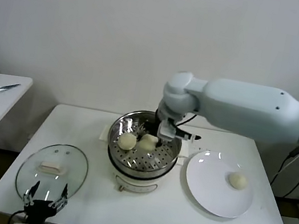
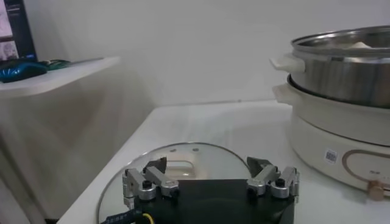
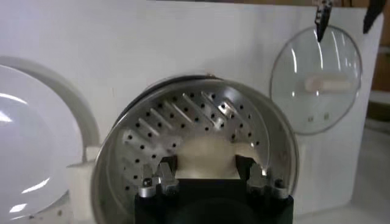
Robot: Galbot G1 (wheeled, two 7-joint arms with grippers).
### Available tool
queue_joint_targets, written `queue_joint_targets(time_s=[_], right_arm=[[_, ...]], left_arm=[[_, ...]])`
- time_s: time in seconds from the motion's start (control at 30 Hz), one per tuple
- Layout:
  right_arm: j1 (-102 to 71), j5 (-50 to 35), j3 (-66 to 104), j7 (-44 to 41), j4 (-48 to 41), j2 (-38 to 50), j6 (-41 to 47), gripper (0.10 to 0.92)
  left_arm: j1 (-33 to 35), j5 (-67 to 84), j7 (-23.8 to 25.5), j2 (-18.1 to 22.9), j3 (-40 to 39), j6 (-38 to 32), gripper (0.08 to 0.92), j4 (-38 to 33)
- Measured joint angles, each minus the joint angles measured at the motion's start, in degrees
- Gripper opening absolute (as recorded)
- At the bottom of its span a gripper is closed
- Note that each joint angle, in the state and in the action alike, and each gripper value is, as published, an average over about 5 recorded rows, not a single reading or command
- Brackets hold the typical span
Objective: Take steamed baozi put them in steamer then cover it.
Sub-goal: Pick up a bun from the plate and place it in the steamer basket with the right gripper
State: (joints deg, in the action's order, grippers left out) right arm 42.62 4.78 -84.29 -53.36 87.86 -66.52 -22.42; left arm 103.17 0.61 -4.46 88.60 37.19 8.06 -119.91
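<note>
R claw (image 1: 157, 139) over steamer (image 1: 141, 160) baozi (image 1: 148, 142)

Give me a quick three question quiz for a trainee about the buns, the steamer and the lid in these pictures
1. How many baozi remain on the plate?
2. True or false: the glass lid already covers the steamer.
3. Which gripper is over the steamer tray: A left, B right?

Key:
1. One baozi.
2. False; it lies flat on the table, by the open left gripper.
3. B; the right gripper, jaws closed, holds a bun over the tray.
</note>
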Motion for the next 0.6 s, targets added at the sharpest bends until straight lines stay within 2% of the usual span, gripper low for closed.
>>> queue_joint_targets(time_s=[0.27, 0.6], right_arm=[[-5.1, 4.5, 0.5, 1.1, -2.1, -2.5, -0.5, 0.645], [-7.9, 5.1, 0.3, 0.7, -3.5, -4.0, -0.5, 0.645]], left_arm=[[0.0, 0.1, 0.0, 0.0, 0.0, 0.0, 0.823, -0.1], [0.2, 0.3, 0.0, 0.0, 0.1, -0.1, 0.823, 0.1]])
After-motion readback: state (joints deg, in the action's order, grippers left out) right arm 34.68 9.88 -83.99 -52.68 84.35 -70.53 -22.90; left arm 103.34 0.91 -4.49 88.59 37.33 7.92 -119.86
